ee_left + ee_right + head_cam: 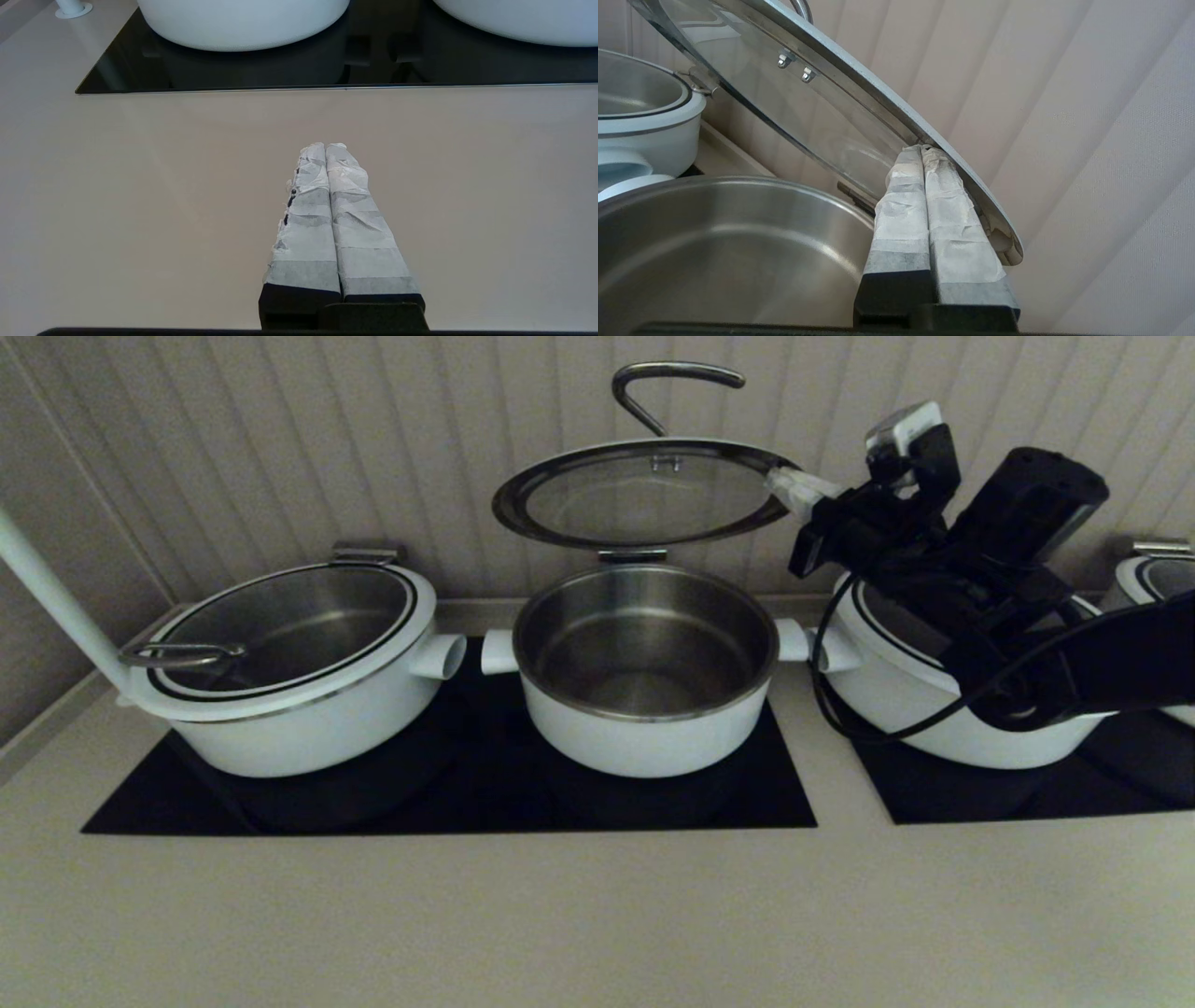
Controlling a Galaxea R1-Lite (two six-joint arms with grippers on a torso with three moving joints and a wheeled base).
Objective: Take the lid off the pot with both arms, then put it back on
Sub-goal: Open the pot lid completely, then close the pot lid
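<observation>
The pot [644, 709], white with a steel inside and a stub handle on each side, stands open on the black hob [448, 803]. The glass lid [644, 495] hangs tilted above it, its curved steel handle [667, 383] up near the wall. My right gripper [794, 488] is at the lid's right edge. In the right wrist view its fingers are shut together [922, 149] and press up under the lid's rim [962, 182], above the pot [714, 242]. My left gripper [325, 145] is shut and empty, low over the counter in front of the hob [327, 70].
A wider white pot [289, 691] with its lid on stands left of the pot. Another wide pot [896, 709] stands on the right, partly behind my right arm. A white pole [56, 597] rises at far left. The panelled wall is close behind.
</observation>
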